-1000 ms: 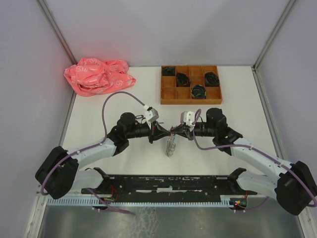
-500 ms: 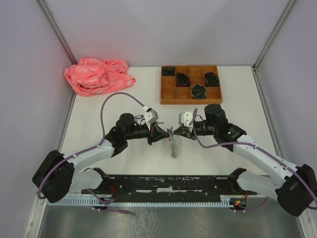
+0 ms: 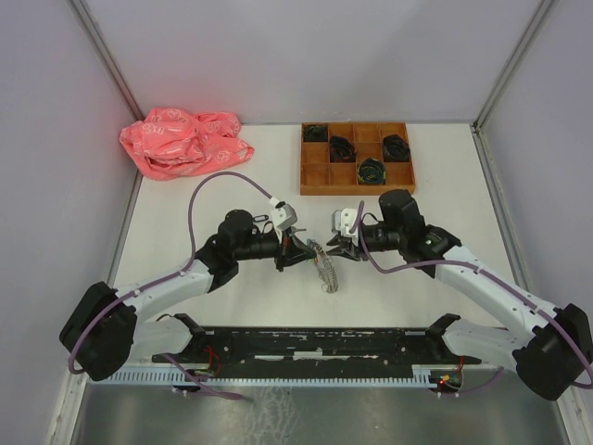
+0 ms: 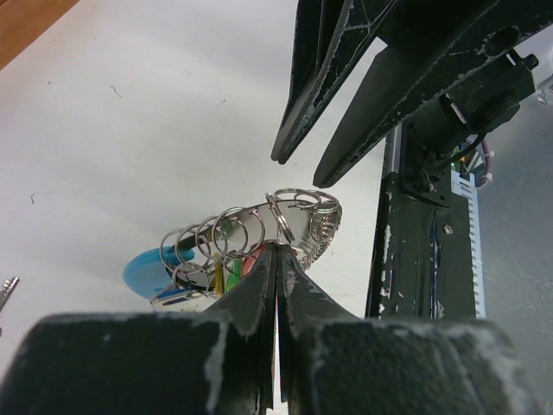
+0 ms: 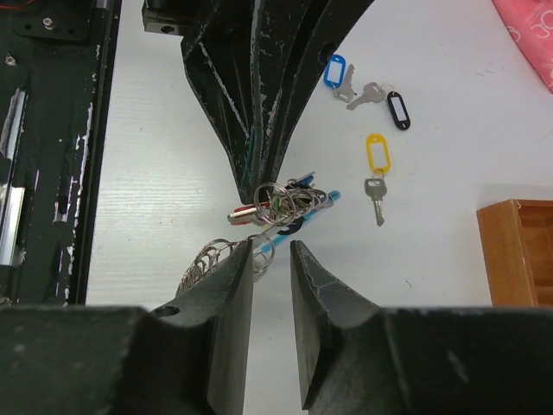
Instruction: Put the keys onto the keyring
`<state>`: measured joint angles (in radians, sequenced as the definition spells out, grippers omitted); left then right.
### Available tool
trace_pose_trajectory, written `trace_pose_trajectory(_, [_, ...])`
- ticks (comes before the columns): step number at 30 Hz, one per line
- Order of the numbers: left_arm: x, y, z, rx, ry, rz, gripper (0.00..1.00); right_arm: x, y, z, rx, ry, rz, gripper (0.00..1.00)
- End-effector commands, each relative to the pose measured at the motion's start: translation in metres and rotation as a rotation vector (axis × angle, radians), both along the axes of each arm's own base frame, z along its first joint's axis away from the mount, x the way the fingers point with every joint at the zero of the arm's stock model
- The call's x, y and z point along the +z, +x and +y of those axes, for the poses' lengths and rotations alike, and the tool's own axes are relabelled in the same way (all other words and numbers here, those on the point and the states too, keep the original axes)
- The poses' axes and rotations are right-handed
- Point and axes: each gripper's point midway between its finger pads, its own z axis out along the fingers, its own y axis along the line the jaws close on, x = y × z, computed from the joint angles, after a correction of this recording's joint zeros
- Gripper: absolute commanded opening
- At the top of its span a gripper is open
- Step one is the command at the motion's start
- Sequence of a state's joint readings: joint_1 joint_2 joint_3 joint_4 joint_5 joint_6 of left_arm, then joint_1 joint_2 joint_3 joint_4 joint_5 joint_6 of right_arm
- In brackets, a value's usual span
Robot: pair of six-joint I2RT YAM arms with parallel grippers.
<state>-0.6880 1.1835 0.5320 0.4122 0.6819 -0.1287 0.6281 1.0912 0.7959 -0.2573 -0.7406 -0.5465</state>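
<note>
While the left hand is pinched tight on the keyring, a single hoop crowded with silvery rings and one light-blue piece, that hoop hangs near the middle of the bench. The right hand faces it, its fingers narrowly parted and gripping nothing. Three keys lie loose toward the far left corner, tagged blue, dark and yellow. One wooden tray at the far edge holds four black coiled bundles. One pink bag sits in the far left corner.
</note>
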Motion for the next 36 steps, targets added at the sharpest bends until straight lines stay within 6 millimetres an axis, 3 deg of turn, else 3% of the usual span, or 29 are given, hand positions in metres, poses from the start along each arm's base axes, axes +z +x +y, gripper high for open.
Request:
trace_pose_trajectory(1, [0.027, 0.005, -0.005, -0.008, -0.030, -0.080, 0.03, 0.029, 0.005, 0.003, 0.037, 0.013, -0.092, 0.33])
trace_pose_trajectory(7, [0.031, 0.007, -0.006, -0.012, -0.021, -0.104, 0.03, 0.038, 0.001, 0.006, 0.138, -0.021, -0.130, 0.40])
trace_pose_trajectory(14, [0.034, 0.008, -0.009, -0.026, -0.019, -0.119, 0.03, 0.035, 0.002, 0.008, 0.268, -0.080, -0.232, 0.44])
trace_pose_trajectory(36, [0.037, 0.006, -0.013, -0.055, -0.008, -0.134, 0.03, 0.027, 0.020, 0.016, 0.427, -0.243, -0.502, 0.41])
